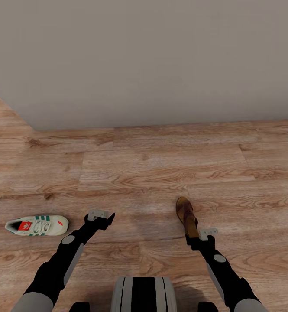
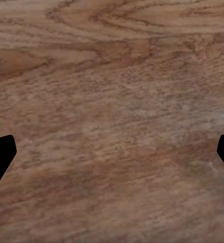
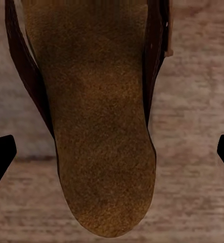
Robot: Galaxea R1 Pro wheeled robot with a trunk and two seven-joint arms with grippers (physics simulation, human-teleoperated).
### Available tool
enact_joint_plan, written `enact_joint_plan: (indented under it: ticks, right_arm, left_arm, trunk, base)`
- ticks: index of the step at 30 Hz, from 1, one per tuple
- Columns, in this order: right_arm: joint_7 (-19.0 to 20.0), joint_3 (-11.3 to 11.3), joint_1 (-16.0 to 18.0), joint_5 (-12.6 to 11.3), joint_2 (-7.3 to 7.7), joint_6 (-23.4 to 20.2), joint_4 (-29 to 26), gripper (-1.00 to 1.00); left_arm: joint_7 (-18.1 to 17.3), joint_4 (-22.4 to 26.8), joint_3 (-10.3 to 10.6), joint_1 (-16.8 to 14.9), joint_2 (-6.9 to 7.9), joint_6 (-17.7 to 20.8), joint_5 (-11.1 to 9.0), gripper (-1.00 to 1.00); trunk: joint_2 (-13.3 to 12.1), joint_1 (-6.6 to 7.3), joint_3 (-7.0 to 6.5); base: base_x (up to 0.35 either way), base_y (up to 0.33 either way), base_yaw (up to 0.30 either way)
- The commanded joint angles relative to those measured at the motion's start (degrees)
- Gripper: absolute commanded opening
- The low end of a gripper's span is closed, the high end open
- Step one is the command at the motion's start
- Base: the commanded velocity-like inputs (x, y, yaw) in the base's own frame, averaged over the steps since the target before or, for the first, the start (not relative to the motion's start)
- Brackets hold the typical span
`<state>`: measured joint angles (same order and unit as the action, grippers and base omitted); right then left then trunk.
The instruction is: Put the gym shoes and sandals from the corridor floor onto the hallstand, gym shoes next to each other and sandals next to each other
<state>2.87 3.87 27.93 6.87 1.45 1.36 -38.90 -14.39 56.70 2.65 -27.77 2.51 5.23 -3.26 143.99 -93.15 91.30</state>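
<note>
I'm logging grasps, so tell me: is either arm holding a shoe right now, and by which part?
Nothing is held. The right gripper hangs open over the sandal, jaws wide of its footbed. The left gripper is open above bare corridor floor, beside the gym shoe.

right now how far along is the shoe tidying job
Nothing looks done: one gym shoe and one sandal both lie on the corridor floor, with a blank wall behind them. In hand: the right claw hangs open right over the sandal, its fingertips wide on either side, not gripping yet. The left claw is open over bare planks. Left: lifting and placing all the footwear.
</note>
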Motion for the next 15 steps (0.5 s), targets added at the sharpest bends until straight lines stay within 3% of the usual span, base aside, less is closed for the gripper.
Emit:
enact_joint_plan:
  ticks: [1,9,15]
  right_arm:
    - [0.30,0.28,0.02,0.60,-0.04,0.32,0.00,1.00]
    - [0.36,0.19,0.02,0.60,0.02,0.96,-0.03,1.00]
    - [0.38,0.25,0.02,0.60,0.04,1.00,-0.16,1.00]
  left_arm:
    - [-0.10,0.08,0.07,-0.01,0.04,0.40,-0.35,1.00]
    - [-0.11,0.08,0.07,-0.01,0.04,0.40,-0.35,1.00]
    - [-0.11,0.23,0.07,-0.01,0.04,0.40,-0.35,1.00]
  trunk:
    - [0.02,-0.02,0.25]
    - [0.13,-0.22,2.02]
    - [0.13,-0.22,2.02]
  base:
    - [0.000,0.000,0.000]
    - [0.000,0.000,0.000]
    - [0.000,0.000,0.000]
